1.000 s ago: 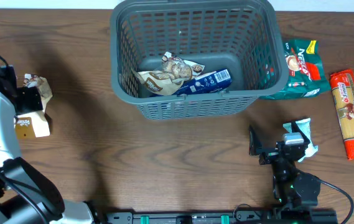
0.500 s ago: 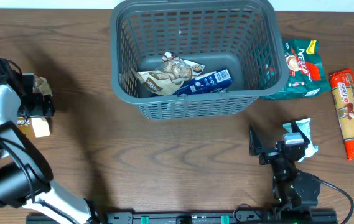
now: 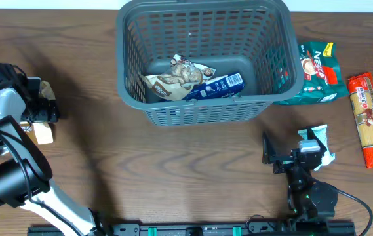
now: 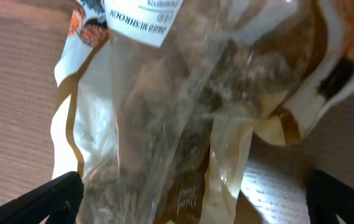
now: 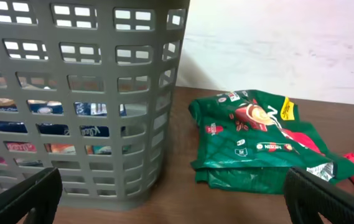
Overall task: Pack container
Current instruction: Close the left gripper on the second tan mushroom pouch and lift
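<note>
The container is a dark grey slotted basket at the back centre, with a brown mushroom packet and a blue packet inside. At the far left lies another mushroom packet, clear and beige. My left gripper hovers right over it, open. In the left wrist view this packet fills the frame, and the black fingertips stand wide on either side of it. My right gripper rests open near the front right, facing the container wall, with nothing between its fingers.
A green coffee packet lies just right of the container and also shows in the right wrist view. A red pasta packet lies at the far right. A small white and teal packet sits beside the right gripper.
The left arm has come down at the left edge and its gripper has settled closer over the mushroom packet. The right arm has not moved.
</note>
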`<action>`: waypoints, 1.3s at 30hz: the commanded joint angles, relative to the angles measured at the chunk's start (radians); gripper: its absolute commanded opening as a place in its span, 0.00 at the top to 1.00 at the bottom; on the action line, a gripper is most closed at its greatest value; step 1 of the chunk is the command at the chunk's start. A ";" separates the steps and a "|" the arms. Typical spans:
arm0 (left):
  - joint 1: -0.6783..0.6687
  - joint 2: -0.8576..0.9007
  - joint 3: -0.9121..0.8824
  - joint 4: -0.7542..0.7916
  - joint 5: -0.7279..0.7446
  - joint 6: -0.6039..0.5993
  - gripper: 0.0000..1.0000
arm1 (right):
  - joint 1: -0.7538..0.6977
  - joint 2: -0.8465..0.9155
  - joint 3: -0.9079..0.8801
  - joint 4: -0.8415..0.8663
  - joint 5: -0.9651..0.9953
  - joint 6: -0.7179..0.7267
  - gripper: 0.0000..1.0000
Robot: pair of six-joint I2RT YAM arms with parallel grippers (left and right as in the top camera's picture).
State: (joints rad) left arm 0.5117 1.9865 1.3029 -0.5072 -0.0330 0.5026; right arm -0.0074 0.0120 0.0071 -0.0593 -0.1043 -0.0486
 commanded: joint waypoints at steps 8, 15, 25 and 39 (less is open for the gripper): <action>0.005 0.058 0.002 0.035 0.000 0.021 0.02 | -0.006 -0.006 -0.002 -0.004 0.002 -0.012 0.01; 0.005 0.071 0.002 0.035 -0.009 0.021 0.18 | -0.006 -0.006 -0.002 -0.004 0.002 -0.012 0.01; 0.005 0.071 0.002 0.019 -0.042 0.020 0.94 | -0.006 -0.006 -0.002 -0.004 0.002 -0.012 0.01; 0.000 0.055 0.008 0.011 -0.042 -0.011 0.94 | -0.006 -0.006 -0.002 -0.004 0.002 -0.012 0.01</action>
State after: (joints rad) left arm 0.5133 2.0140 1.3174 -0.4759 -0.0666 0.5186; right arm -0.0074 0.0120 0.0071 -0.0593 -0.1043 -0.0486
